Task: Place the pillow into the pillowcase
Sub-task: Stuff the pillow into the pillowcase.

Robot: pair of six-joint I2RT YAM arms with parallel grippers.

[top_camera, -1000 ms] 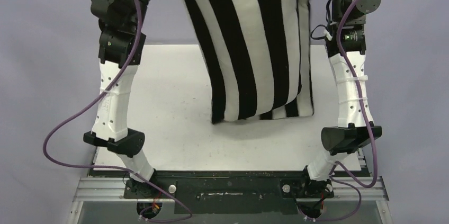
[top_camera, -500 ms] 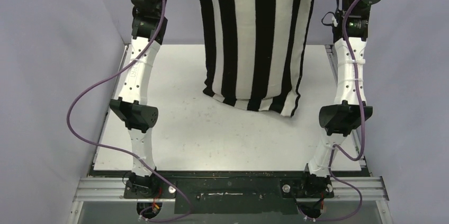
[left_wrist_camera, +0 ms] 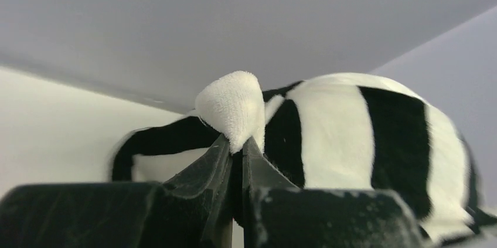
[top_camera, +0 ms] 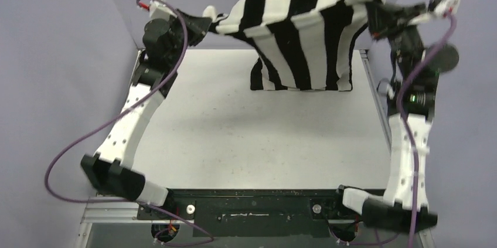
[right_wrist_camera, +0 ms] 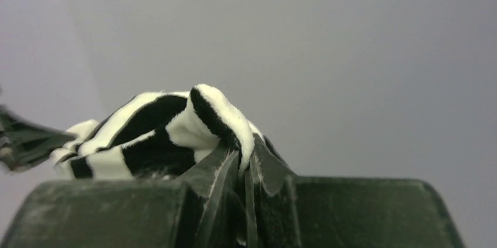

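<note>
On the table (top_camera: 234,142), at its far edge, you have the pillowcase (top_camera: 299,37) billowing loosely, its lower end resting on the surface and its upper edge strung between the two arms. No plain white cushion shows anywhere, and the sleeve only billows with air, so the pillow is not inside yet, though the opening itself is out of sight. What seems next is small: lay the loose case out flat on the table and let go.

The left gripper (top_camera: 206,18) is clamped on a white nub of cloth at the case's upper left corner. The right gripper (top_camera: 375,13) is pinched tight on a bunched striped fold at the upper right corner.

Compared with a second ago, the bundle no longer hangs tall and straight with its top out of frame. It has come down, now sagging between the grips, and both arms have folded low, elbows dropped near their bases.
</note>
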